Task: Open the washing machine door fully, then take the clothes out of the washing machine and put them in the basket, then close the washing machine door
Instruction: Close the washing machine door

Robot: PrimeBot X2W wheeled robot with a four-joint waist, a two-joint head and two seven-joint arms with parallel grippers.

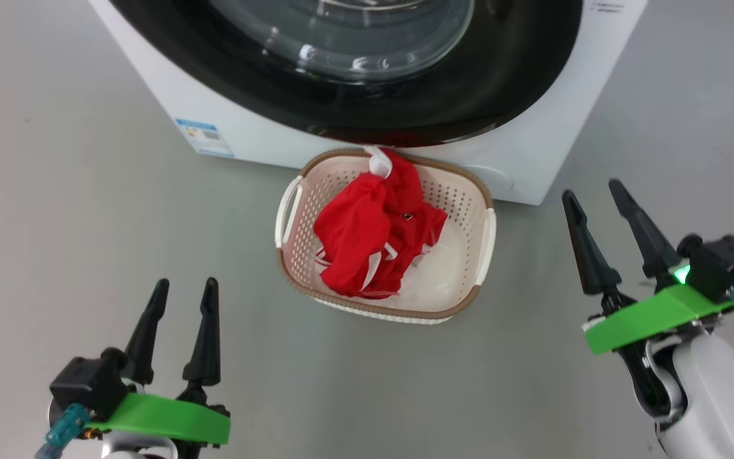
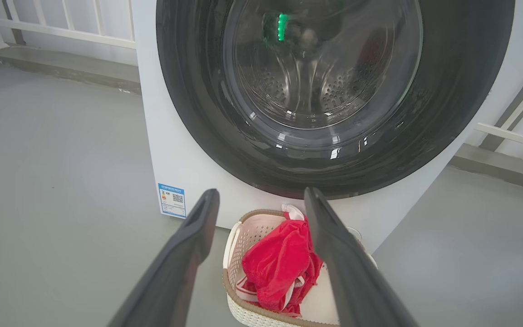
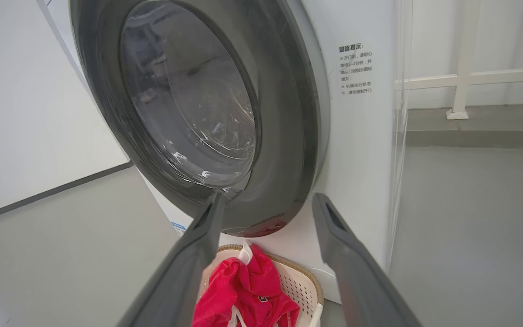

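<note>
Red fabric with white trim, the clothes (image 1: 376,223) lie heaped in the basket (image 1: 453,191), which stands on the grey floor (image 1: 86,223) ahead of and between the robot's two grippers, touching neither. The left gripper (image 1: 187,280) hovers back from the basket's left side, its two dark fingers apart and empty. The right gripper (image 1: 591,187) hangs off the basket's right side, fingers likewise spread with nothing between them. Beyond both sets of fingertips, just behind the basket, rises the white washing machine (image 1: 265,127). The washing machine door (image 1: 469,95) sits closed against its front, glass bulging outward. A white scrap of cloth pokes over the basket's far rim, below the door. A blue label (image 1: 204,137) sits low on the machine, ahead of the left gripper.
</note>
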